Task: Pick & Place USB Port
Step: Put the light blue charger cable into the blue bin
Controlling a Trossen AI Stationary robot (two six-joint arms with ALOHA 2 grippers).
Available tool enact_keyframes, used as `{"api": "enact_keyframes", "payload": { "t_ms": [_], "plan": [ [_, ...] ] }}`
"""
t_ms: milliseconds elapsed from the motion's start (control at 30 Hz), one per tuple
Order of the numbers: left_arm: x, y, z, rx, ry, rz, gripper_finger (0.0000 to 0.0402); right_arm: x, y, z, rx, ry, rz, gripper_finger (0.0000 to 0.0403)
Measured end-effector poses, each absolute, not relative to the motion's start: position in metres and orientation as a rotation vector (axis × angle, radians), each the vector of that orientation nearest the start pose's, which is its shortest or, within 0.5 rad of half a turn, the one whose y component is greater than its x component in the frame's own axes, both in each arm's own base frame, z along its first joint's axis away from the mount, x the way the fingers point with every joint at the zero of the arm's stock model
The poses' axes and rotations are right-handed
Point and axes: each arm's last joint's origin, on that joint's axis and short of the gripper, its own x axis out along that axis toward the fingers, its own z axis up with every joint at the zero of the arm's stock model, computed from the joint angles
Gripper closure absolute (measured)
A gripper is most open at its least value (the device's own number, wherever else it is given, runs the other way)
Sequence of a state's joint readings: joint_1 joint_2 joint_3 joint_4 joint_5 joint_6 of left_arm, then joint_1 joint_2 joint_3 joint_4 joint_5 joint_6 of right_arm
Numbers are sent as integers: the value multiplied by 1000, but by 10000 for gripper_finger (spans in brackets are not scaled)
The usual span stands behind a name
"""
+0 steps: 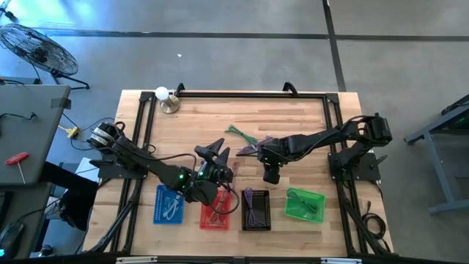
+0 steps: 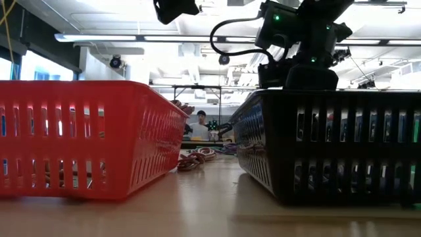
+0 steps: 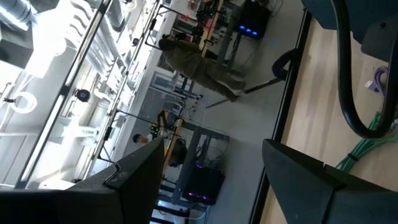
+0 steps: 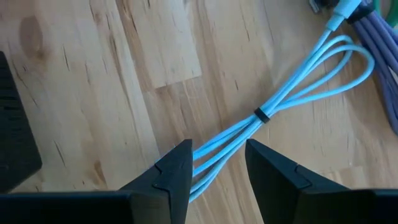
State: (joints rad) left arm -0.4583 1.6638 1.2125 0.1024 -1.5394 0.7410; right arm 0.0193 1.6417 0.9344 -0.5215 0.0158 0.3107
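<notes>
A light blue cable bundle point(image 4: 261, 115), bound by a dark tie, lies flat on the wooden table. My right gripper point(image 4: 217, 165) is open and points down over it, one finger on each side of the bundle's near end. In the high view my right gripper point(image 1: 272, 173) hides the cable. My left gripper point(image 1: 213, 155) is open and empty, held level above the table near the red bin point(image 1: 216, 209). Its fingers also show in its wrist view point(image 3: 211, 168).
Blue point(image 1: 168, 204), red, black point(image 1: 256, 210) and green point(image 1: 305, 204) bins stand in a row along the near edge. Green and purple cables point(image 1: 245, 141) lie in a pile at mid-table. A lamp point(image 1: 167, 99) stands at the far left. People show in the room beyond the table.
</notes>
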Motion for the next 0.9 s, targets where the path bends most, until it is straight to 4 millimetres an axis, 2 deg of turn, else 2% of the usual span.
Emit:
{"api": "enact_keyframes", "payload": {
  "t_ms": [467, 667, 900],
  "plan": [
    [332, -131, 290, 958, 588, 966, 136, 296, 5, 161, 223, 1218, -219, 263],
    [332, -131, 290, 957, 587, 966, 136, 300, 4, 149, 200, 1244, -217, 263],
    [332, -131, 290, 957, 587, 965, 136, 301, 4, 147, 189, 1244, -227, 263]
  ]
}}
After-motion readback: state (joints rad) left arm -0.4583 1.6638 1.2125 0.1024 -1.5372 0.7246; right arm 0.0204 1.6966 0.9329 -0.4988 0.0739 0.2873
